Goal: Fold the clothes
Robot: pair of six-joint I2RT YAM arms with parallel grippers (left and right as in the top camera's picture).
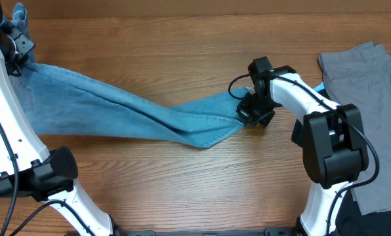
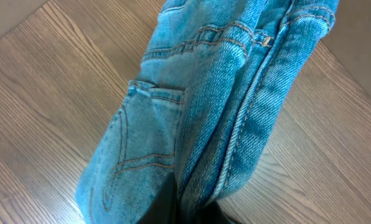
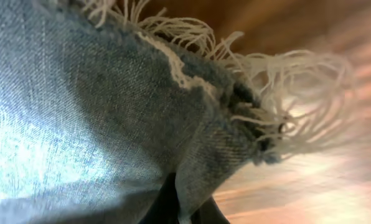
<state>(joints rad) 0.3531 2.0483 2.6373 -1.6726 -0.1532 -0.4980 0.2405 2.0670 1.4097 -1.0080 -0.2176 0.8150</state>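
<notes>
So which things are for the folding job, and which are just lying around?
For the job: jeans, left end effector pinching the waist end, right end effector pinching the frayed hem.
Just lying there: grey garment, black garment.

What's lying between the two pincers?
The light blue jeans, running from the left pincer to the right pincer, seen in the overhead view.
</notes>
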